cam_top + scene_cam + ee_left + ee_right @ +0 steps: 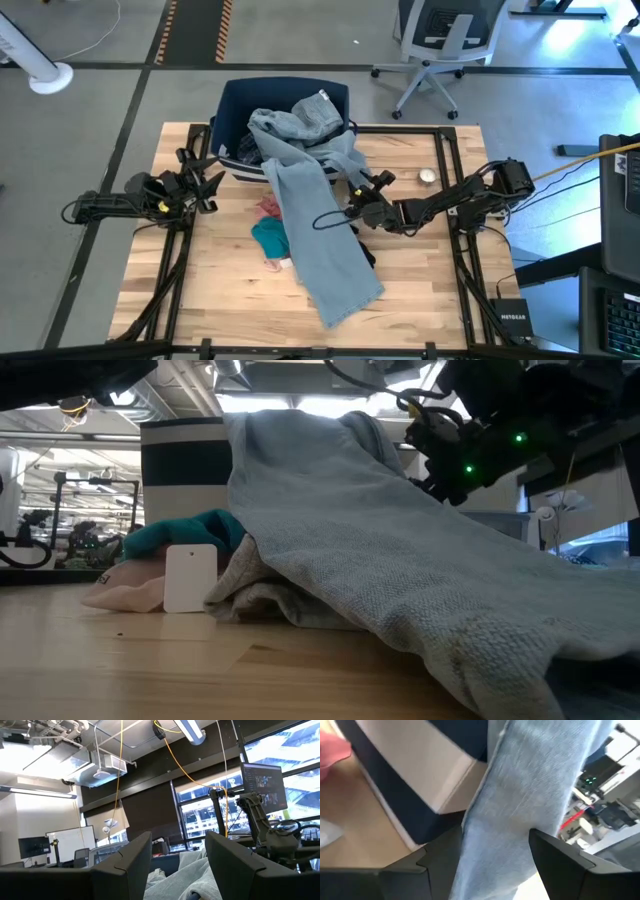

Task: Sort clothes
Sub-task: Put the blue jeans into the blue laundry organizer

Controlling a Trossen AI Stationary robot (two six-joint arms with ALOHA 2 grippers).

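Where right gripper gapes, denim between.

A long pale blue-grey denim piece drapes out of the navy bin and runs flat down the wooden table. Beside it, partly tucked under its edge, lie a crumpled teal piece and a pink piece.

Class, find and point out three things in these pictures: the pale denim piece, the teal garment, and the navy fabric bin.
pale denim piece (325,245), high view, middle of the long leg lying on the table
teal garment (270,237), high view, its exposed centre
navy fabric bin (232,105), high view, inner left wall
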